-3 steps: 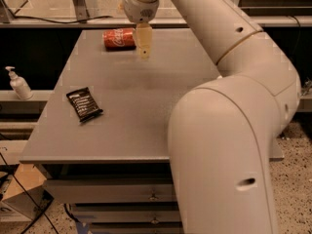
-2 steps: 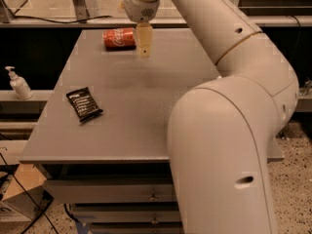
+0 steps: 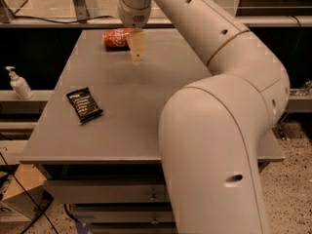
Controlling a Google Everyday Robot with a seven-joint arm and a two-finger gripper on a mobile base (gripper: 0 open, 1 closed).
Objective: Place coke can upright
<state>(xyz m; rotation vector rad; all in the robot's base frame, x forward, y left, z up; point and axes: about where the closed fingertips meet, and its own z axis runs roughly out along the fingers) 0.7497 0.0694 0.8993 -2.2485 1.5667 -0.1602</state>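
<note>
The robot's arm (image 3: 214, 130), a run of smooth, rounded, off-white casings with a thin tan seam at one joint, fills the right half of the view and reaches back over the table (image 3: 146, 116), a flat, matte grey rectangular top with metal drawers below its front edge. Set against the picture of a second ago, the arm has shifted a little left, bringing the gripper lower and closer to the can, and every item lies where it lay. Off the table's left side stands a pale plastic pump bottle (image 3: 18, 84). On the left part of the top lies a flat, glossy black packet (image 3: 84, 104) with small white print, turned at an angle. Near the far edge the coke can (image 3: 116, 38), a red metal cylinder with white script, lies on its side, its length running left to right. The gripper (image 3: 137, 50), a narrow tan piece pointing straight down from the white wrist, hangs just beside the can's right end and partly in front of it; whether it is open or closed cannot be told, and it holds nothing visible.
</note>
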